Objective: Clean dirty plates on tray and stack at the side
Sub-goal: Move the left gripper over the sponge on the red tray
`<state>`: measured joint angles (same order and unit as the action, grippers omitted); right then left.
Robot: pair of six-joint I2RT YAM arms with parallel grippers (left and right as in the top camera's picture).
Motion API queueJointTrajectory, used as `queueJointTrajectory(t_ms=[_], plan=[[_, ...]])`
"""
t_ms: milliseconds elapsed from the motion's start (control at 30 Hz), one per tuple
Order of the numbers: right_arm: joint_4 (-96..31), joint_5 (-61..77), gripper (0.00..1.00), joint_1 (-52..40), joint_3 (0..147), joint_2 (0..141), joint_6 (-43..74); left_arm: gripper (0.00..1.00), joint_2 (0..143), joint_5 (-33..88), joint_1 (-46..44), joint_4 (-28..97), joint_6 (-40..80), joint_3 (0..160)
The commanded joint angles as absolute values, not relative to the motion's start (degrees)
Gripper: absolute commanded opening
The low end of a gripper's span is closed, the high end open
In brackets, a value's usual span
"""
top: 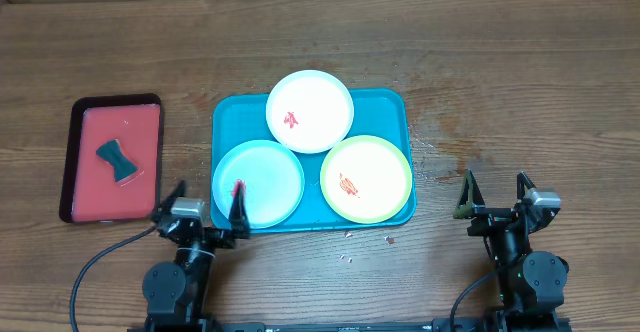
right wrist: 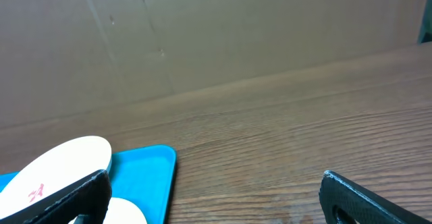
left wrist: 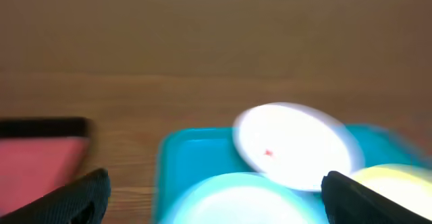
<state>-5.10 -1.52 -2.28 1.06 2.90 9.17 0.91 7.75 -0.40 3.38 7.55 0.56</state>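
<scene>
Both my grippers stand wide open, holding nothing. The light blue plate [top: 258,183] lies just ahead of the left gripper [top: 208,200]; the tray [top: 228,122] sits ahead-left of the right gripper [top: 494,192]. The white plate [top: 310,111] seems to overlap its neighbours, so I fear pulling the blue one first would tip or drag it, spreading its red smear [top: 291,120].

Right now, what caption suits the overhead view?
Three smeared plates sit on a tray; left gripper and right gripper open.
</scene>
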Motion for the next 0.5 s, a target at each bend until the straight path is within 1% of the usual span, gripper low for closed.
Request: queueJointTrajectory(t_ms=[0,100,167,267,300,367,467], plan=[[-4.67,-1.85,1.00,-2.17,0.47,2.76,8.95,1.00,0.25,22.94,-0.80,1.91,34.44,0.32],[-4.67,-1.85,1.00,-2.17,0.47,2.76,8.95,1.00,0.25,24.12,-0.80,0.23,45.50,0.32],[-4.67,-1.85,1.00,-2.17,0.47,2.76,8.95,1.00,0.25,26.59,-0.78,-5.39,47.27,0.32],[-4.67,-1.85,1.00,-2.17,0.47,2.76,8.93,1.00,0.25,28.91,-0.78,-18.87,42.33,0.95],[-4.67,-1.85,1.00,-2.17,0.47,2.76,8.95,1.00,0.25,28.08,-0.78,-20.69,41.10,1.78],[-4.67,-1.87,1.00,-2.17,0.47,2.76,8.93,1.00,0.34,25.45,-0.78,-19.99,37.82,4.99],[-4.67,-1.85,1.00,-2.17,0.47,2.76,8.95,1.00,1.56,20.38,-0.78,-11.20,28.80,12.27]])
